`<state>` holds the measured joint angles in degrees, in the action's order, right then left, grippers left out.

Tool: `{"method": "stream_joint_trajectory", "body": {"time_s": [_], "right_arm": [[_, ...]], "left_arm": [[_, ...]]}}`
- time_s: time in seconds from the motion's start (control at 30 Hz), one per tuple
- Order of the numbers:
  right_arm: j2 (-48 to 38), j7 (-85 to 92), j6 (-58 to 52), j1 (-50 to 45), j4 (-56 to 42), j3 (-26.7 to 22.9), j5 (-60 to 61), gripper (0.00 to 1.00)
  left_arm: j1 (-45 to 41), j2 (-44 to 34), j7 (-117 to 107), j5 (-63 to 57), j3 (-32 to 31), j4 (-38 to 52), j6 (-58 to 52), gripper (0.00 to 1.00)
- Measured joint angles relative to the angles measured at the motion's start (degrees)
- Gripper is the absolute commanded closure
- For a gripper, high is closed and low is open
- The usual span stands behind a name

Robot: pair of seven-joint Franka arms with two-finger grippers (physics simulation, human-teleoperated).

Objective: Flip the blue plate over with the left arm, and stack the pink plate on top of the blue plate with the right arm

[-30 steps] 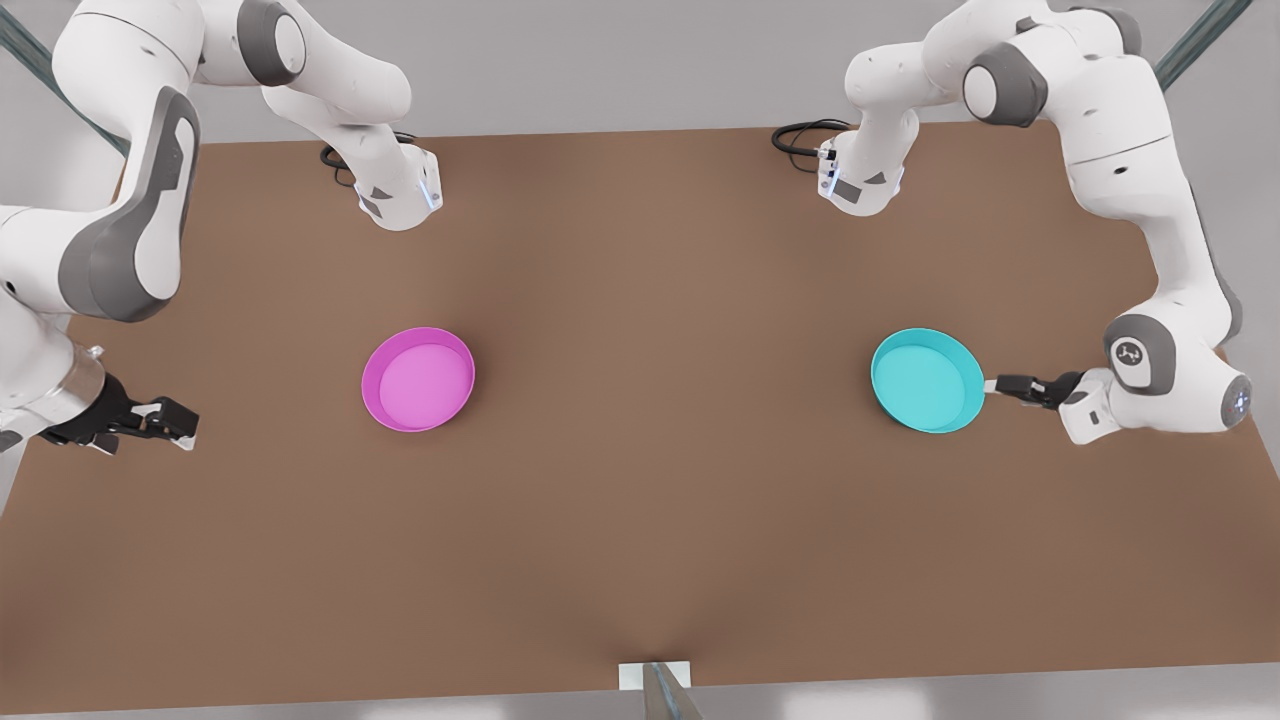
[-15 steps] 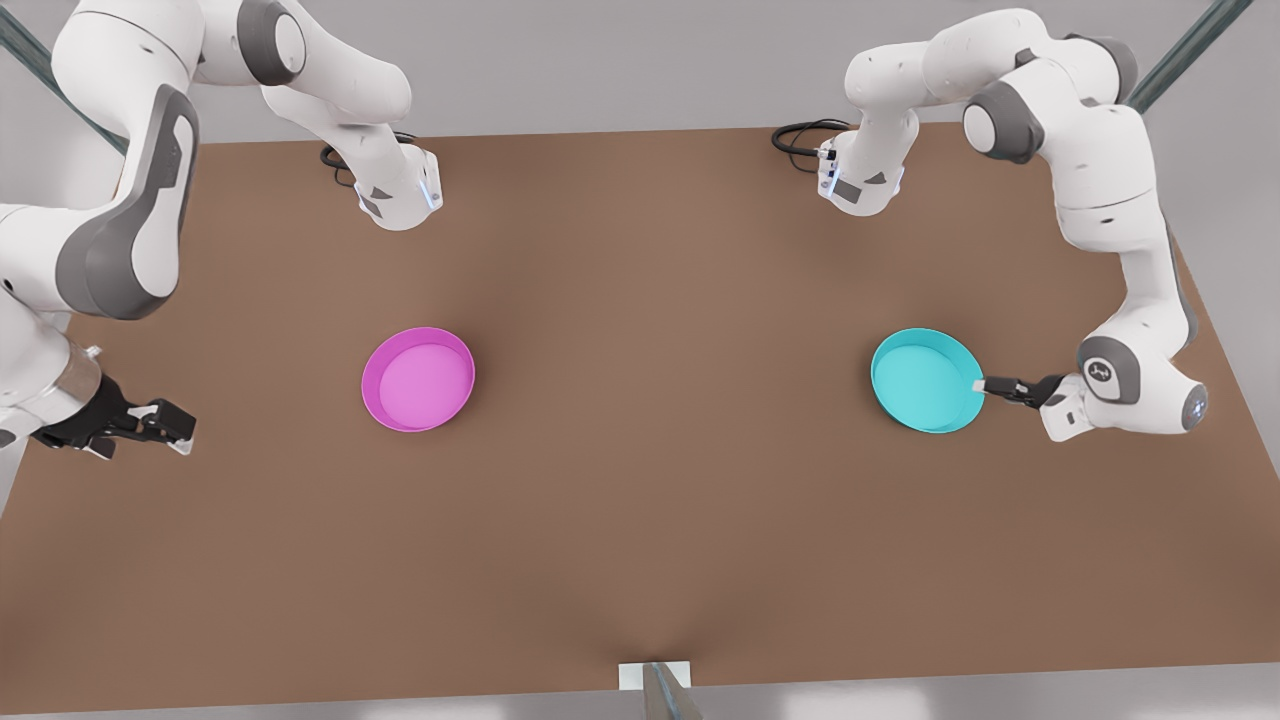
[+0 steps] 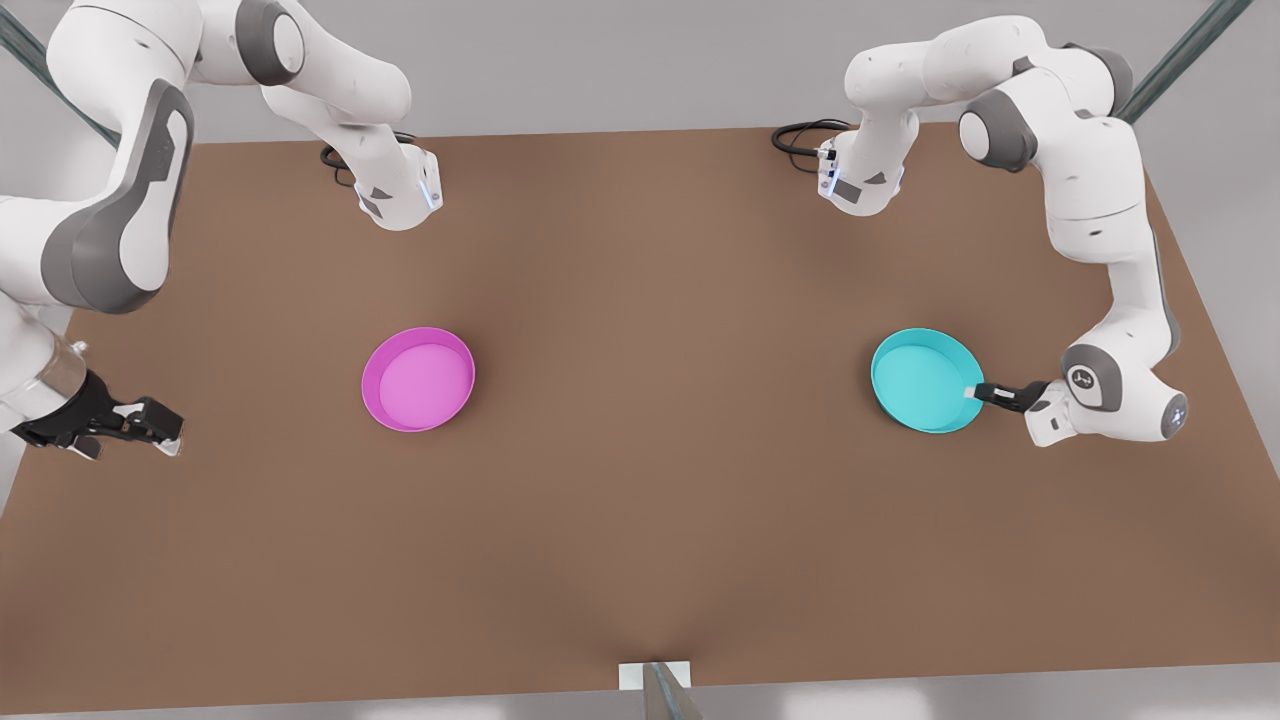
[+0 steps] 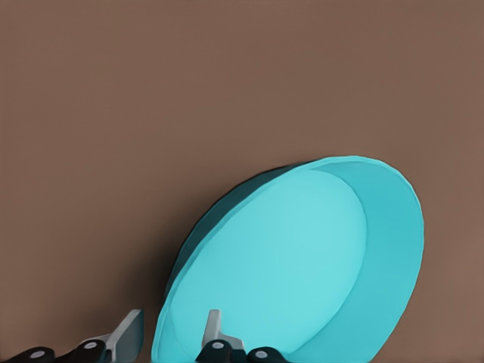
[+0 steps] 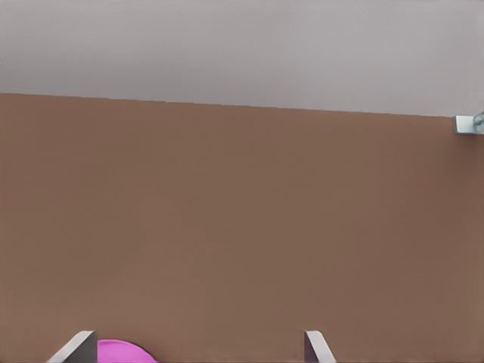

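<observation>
The blue plate (image 3: 925, 380) lies rim-up on the brown table at the front view's right. My left gripper (image 3: 972, 392) is at its edge on the side away from the pink plate. In the left wrist view the left gripper (image 4: 174, 334) stands open, straddling the rim of the blue plate (image 4: 302, 257), one finger (image 4: 214, 329) inside and the other outside. The pink plate (image 3: 418, 379) lies rim-up at the front view's left. My right gripper (image 3: 160, 432) waits open well to the left of it, near the table's edge. A sliver of the pink plate (image 5: 121, 352) shows between the fingers of the right gripper (image 5: 198, 346).
Both arm bases and black cables (image 3: 800, 138) stand along the table's back edge. A small white bracket (image 3: 655, 675) sits at the middle of the front edge. Bare brown table (image 3: 650, 400) lies between the two plates.
The left gripper has slid in toward the blue plate, so its fingers now straddle the rim. The right gripper has drifted slightly left. Neither plate has moved.
</observation>
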<state>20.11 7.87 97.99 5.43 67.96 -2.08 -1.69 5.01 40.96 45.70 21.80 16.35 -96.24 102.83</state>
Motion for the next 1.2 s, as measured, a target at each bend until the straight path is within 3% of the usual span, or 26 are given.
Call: {"method": "stream_joint_trajectory", "body": {"time_s": [0.43, 0.67, 1.2], "right_arm": [[0.2, 0.4, 1.1, 1.5, 0.0, 0.5, 5.3, 0.0], [2.6, 0.4, 1.1, 0.8, 0.3, 0.5, 4.8, 0.0], [4.7, -2.5, 1.6, -0.9, -1.5, 0.2, 4.1, 0.0]], "left_arm": [[-0.1, 1.4, -0.1, 0.4, -0.3, 0.2, 0.5, 0.62], [-0.1, 1.6, -0.3, 0.7, -0.7, 0.3, 0.5, 0.74], [0.0, 1.1, -0.7, -2.7, -0.7, 0.6, 1.1, 0.77]]}}
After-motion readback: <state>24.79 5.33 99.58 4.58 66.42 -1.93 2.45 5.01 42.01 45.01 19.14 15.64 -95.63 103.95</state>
